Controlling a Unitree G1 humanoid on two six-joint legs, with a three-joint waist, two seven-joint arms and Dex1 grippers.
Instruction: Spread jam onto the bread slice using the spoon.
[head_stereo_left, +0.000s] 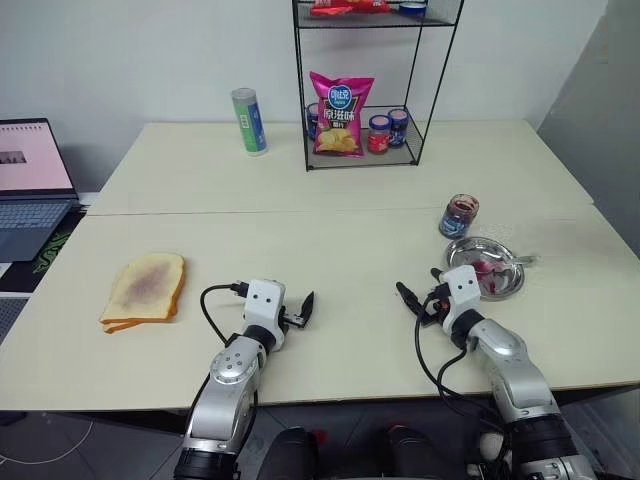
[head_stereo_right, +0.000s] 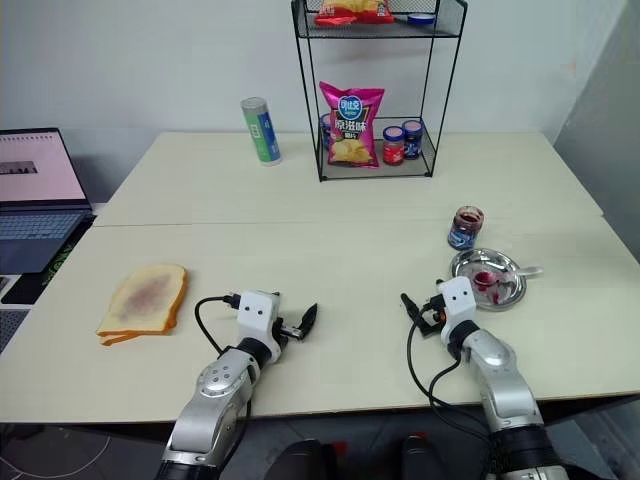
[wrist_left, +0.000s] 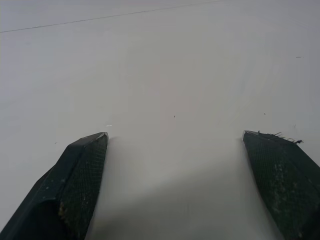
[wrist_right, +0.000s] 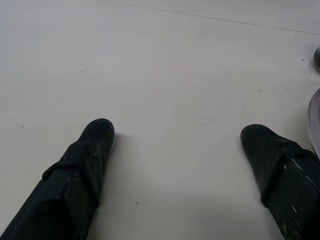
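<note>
Flanking bare table (head_stereo_left: 340, 250): bread slice (head_stereo_left: 145, 290) left, round dish (head_stereo_left: 510, 280) right.

The table (head_stereo_left: 330, 240) is smooth, matt cream laminate. The dish (head_stereo_right: 505, 293) is shiny metal, smeared with wet, glossy jam (head_stereo_right: 483, 279). The bread (head_stereo_left: 145, 288) looks soft and matt with a darker crust. The chip bag (head_stereo_left: 340, 113) is glossy foil. Finger pads (wrist_left: 82, 175) are black, finely textured rubber.

Head stereo pair high above the table (head_stereo_left: 330, 230), looking forward-down; wrist cameras close over its bare top.
</note>
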